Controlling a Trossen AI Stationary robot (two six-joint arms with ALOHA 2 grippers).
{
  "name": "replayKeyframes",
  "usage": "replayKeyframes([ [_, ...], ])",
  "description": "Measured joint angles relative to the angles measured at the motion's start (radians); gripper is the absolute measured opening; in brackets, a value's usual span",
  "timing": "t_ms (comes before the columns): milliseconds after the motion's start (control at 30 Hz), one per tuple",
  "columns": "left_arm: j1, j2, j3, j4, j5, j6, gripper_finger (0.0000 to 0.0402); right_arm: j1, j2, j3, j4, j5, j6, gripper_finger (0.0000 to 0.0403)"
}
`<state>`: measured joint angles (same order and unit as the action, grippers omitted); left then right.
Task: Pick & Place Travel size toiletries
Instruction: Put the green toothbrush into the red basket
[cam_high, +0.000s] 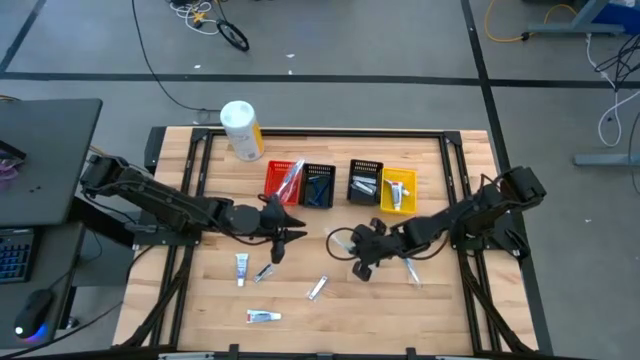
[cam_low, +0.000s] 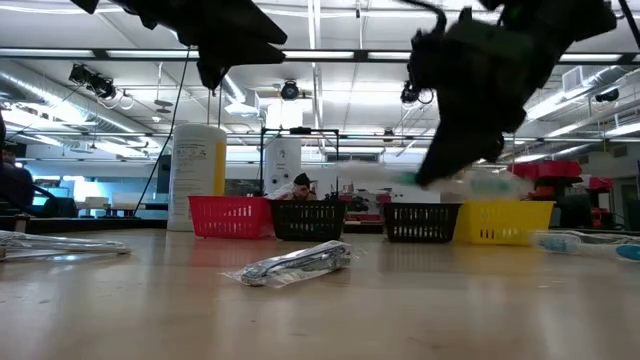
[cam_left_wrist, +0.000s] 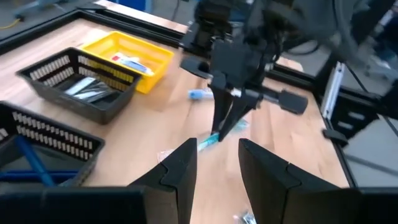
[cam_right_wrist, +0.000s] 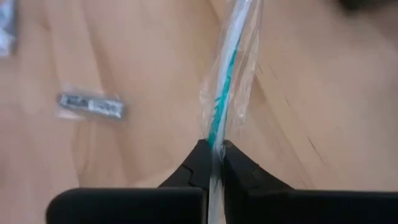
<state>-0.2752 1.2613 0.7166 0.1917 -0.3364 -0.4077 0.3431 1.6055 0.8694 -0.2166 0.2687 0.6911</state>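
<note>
Right of table centre, the right gripper is clamped on a wrapped toothbrush: in its wrist view the two fingers meet partway along the teal-and-white handle, clear wrapper caught between them. The brush's long axis runs out on both sides of the fingertips. From the left wrist view the same brush is held at a shallow slant in those fingers over the wood; I can't tell whether either end touches the table.

Relation that matters: the bins sit on the far side of this gripper. The yellow bin is the closest, just far-right of it, with the black bin beside that, then a second black bin and the red bin further left. The right arm is clearly the nearer one to the yellow bin, but the brush goes in the red bin, so the carry is long, I'd say. With the grip partway along, expect the brush to swing; it should go over the rim lengthwise.

The left gripper is left of centre, fingers apart, holding nothing, pointed at the right gripper.

Left on the table: a white tube and a small packet near-left, a packet in the near middle, a tube nearest the front edge, another wrapped brush just right of the right gripper.
</note>
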Motion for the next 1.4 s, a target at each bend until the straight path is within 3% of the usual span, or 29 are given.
replayKeyframes([
  [167, -0.034, 0.0, 0.0, 0.0, 0.008, 0.027, 0.0128, 0.015, -0.001, 0.009, 0.068, 0.093, -0.102, 0.0015],
  [267, -0.054, 0.0, 0.0, 0.007, 0.019, 0.114, 0.0128, 0.007, -0.001, 0.009, 0.067, 0.031, -0.146, 0.0015],
  [433, -0.063, 0.047, 0.001, 0.114, 0.063, 0.352, 0.0128, -0.007, -0.002, 0.009, 0.099, -0.091, -0.081, 0.0015],
  [567, -0.066, 0.157, 0.012, 0.257, 0.164, 0.503, 0.0128, -0.022, -0.002, 0.009, 0.132, -0.161, -0.052, 0.0015],
  [667, -0.066, 0.257, 0.06, 0.259, 0.149, 0.543, 0.0128, -0.028, -0.002, 0.009, 0.137, -0.199, -0.029, 0.0015],
  [800, -0.063, 0.344, 0.177, 0.17, 0.108, 0.606, 0.0129, -0.028, -0.002, 0.009, 0.132, -0.201, -0.015, 0.0019],
  [1100, -0.056, 0.516, 0.476, -0.338, 0.019, 0.605, 0.0129, -0.029, -0.003, 0.009, 0.136, -0.194, -0.016, 0.0023],
  [1233, -0.056, 0.578, 0.533, -0.427, -0.025, 0.603, 0.0129, -0.029, -0.003, 0.01, 0.144, -0.193, -0.017, 0.0024],
  [1400, -0.053, 0.593, 0.54, -0.418, -0.079, 0.637, 0.0129, -0.029, -0.003, 0.01, 0.157, -0.193, -0.017, 0.0024],
])
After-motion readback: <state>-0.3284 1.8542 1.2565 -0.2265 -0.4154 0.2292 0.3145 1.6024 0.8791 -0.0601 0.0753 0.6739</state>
